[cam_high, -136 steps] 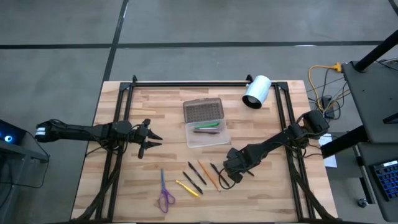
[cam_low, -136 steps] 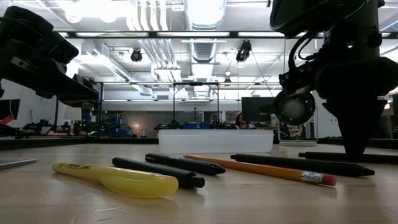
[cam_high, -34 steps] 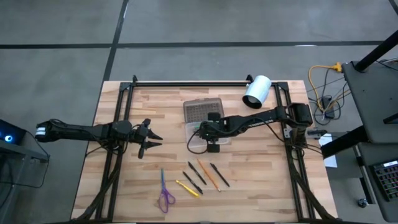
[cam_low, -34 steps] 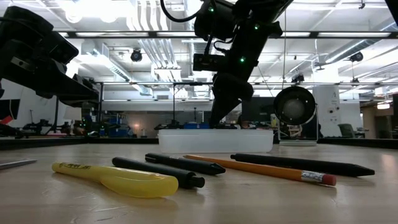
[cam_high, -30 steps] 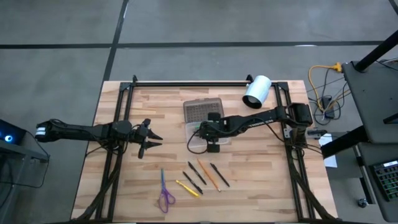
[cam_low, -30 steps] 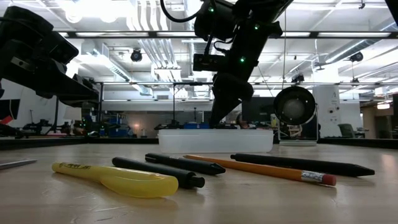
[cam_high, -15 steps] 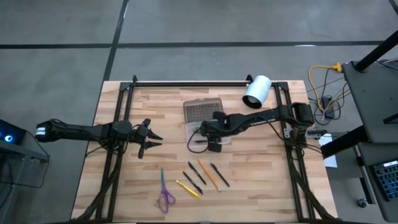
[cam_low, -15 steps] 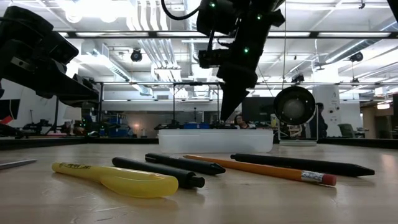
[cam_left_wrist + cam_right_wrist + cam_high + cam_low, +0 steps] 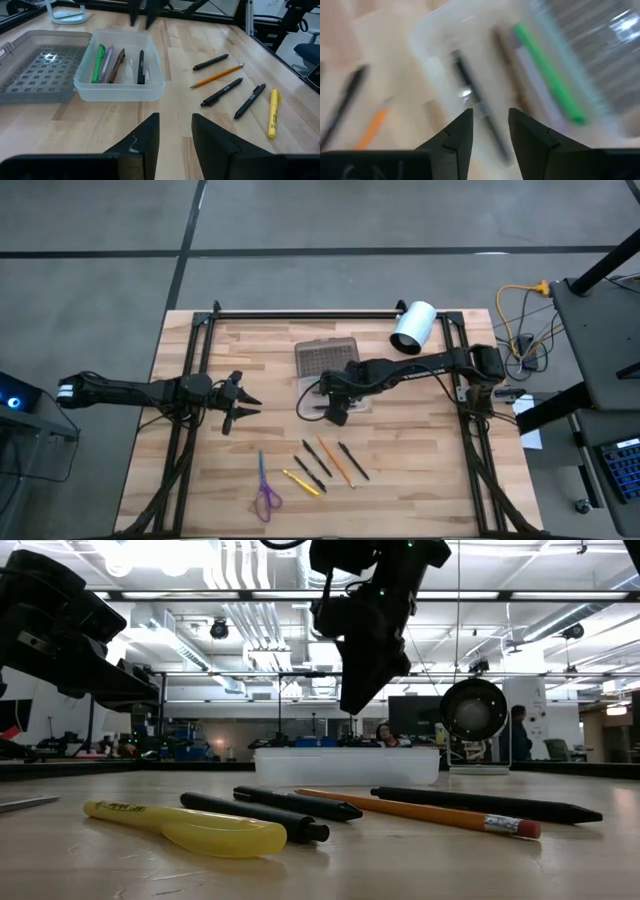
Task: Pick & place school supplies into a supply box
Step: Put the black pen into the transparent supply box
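Note:
The supply box [image 9: 308, 395] is a clear tray lying mid-table, its grey gridded lid [image 9: 326, 358] open on its far side. Inside it lie a green pen [image 9: 98, 63], a purple one, a brown one and a black pen [image 9: 141, 66]. On the table near the front lie black pens [image 9: 312, 465], an orange pencil [image 9: 337, 463], a yellow highlighter [image 9: 301, 483] and purple scissors [image 9: 265, 492]. My right gripper [image 9: 358, 700] hangs open above the box with nothing between its fingers. To the box's left my left gripper [image 9: 175, 125] waits, open and holding nothing.
A white cylinder [image 9: 412, 327] lies at the table's far right corner. Black frame rails [image 9: 190, 380] run along the left, right and far sides. Bare wood lies between the box and the loose pens. Beyond the table stand people in the room [image 9: 383, 733].
My right gripper has risen from among the loose pens to well above the box's rim, moving toward the table's far side and slightly left. A black pen stays lying in the box.

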Tool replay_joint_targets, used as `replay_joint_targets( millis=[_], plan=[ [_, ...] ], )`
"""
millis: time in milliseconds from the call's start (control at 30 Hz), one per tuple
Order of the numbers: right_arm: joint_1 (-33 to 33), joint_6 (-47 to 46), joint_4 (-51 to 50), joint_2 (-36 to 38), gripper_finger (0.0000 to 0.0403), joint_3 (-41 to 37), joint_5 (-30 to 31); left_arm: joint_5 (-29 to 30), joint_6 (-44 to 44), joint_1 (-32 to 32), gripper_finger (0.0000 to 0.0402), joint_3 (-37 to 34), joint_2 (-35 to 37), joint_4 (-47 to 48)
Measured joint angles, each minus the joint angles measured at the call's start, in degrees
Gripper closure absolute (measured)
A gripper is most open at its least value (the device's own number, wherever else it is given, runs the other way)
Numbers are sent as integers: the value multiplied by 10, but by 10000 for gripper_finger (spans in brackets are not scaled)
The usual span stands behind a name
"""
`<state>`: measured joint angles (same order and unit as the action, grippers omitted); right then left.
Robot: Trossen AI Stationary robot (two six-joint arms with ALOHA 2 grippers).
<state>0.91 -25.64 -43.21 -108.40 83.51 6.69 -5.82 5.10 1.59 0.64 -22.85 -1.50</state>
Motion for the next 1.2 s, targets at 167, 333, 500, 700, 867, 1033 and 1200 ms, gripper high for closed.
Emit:
replay_joint_targets(
  millis=[167,333,500,700,867,1033,1200],
  plan=[
    [11,-88,-1,0,294,2,-80,0,0,0,302,0,0,0],
    [30,-157,-22,0,292,2,-82,0,0,0,302,0,0,0],
    [52,-185,-33,0,289,1,-77,0,0,0,302,0,0,0],
    [88,-235,-36,0,295,0,-55,0,0,0,302,0,0,0],
    [118,-282,-45,0,301,0,-48,0,0,0,302,0,0,0],
    [138,-326,-68,-7,306,0,-39,0,0,0,302,0,0,0],
    [148,-347,-77,-23,306,0,-37,0,0,0,302,0,0,0]
  ],
)
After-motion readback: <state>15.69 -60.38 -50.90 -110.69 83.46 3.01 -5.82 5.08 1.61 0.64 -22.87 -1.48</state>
